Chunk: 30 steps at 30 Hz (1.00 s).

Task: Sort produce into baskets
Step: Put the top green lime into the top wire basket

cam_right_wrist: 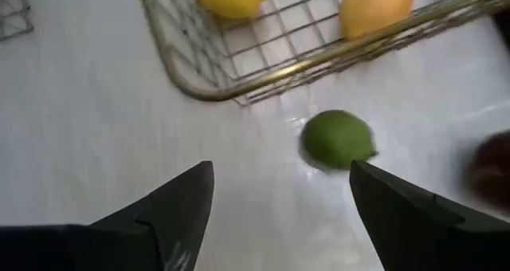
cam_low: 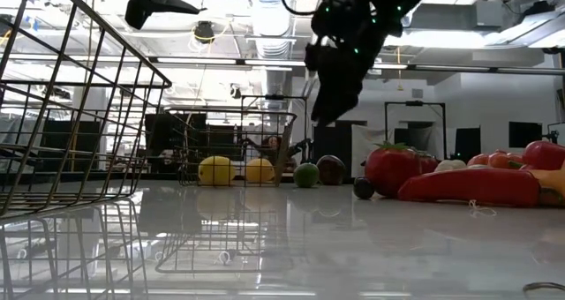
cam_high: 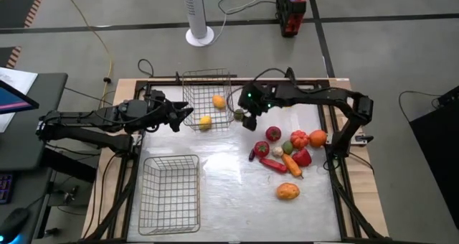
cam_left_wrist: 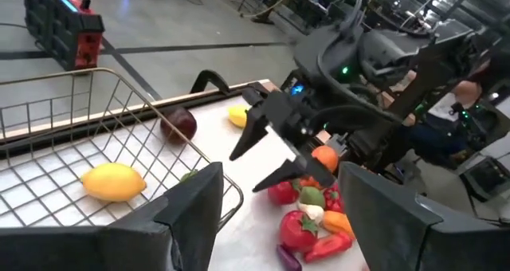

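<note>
A green lime (cam_right_wrist: 338,140) is lying on the table (cam_high: 229,179) just outside the far basket (cam_high: 208,99), beside its right wall, with a dark maroon fruit (cam_low: 331,169) next to it. Inside that basket, which is standing at the table's far edge, a yellow lemon (cam_high: 205,122) and an orange fruit (cam_high: 219,101) are resting apart from each other. The right gripper (cam_high: 249,121) is hanging above the lime with its fingers spread wide and nothing between them. The remaining produce is lying in a cluster toward the table's right edge: a red tomato (cam_high: 273,133), an orange pepper (cam_high: 299,138), an orange round fruit (cam_high: 318,137), a long red pepper (cam_high: 273,164), a carrot (cam_high: 292,166) and, nearer the front edge, a mango-like fruit (cam_high: 287,191). The left gripper (cam_high: 183,116) is hovering at the far basket's left wall, fingers apart and holding nothing. The second basket (cam_high: 170,194) is sitting near the table's front left corner.
</note>
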Tool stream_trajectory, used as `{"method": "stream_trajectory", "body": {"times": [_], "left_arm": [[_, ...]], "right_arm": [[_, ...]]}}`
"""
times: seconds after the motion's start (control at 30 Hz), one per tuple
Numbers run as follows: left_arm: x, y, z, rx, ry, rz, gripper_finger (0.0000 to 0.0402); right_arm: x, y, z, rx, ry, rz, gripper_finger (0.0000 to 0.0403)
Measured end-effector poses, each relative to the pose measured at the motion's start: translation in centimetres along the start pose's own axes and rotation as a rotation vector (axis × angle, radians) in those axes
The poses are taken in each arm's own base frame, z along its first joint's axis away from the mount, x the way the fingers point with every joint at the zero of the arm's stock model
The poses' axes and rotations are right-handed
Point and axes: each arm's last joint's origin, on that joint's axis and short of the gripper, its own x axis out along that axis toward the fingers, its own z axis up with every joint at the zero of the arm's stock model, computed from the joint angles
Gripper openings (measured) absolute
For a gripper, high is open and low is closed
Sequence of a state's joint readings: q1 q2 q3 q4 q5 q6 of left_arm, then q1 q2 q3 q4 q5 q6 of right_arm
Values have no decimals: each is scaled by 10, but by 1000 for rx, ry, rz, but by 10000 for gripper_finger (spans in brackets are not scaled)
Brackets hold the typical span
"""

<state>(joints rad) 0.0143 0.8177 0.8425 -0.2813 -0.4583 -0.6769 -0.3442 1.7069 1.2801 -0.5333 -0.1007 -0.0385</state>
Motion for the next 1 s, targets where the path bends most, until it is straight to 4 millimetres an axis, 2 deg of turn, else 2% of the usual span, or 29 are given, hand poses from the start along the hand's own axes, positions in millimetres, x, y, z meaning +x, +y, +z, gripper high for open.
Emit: {"method": "stream_trajectory", "body": {"times": [0.2, 0.4, 0.47, 0.67, 0.87, 1.0], "left_arm": [[0, 0, 0, -9, -11, 13, 258], [0, 1, 1, 1, -30, 35, 268], [0, 1, 1, 1, -31, 35, 268], [0, 1, 1, 20, -25, 31, 268], [1, 2, 1, 22, -11, 23, 268], [1, 2, 0, 22, -4, 17, 268]], "right_arm": [[7, -10, -5, -122, -34, -20, 349], [16, -33, -12, -106, -41, -32, 383], [23, -36, -8, -121, -73, -32, 388], [56, -43, -11, -94, -30, 29, 388], [75, -41, -2, -170, -17, 13, 380], [82, -44, -5, -184, 19, 8, 366]]}}
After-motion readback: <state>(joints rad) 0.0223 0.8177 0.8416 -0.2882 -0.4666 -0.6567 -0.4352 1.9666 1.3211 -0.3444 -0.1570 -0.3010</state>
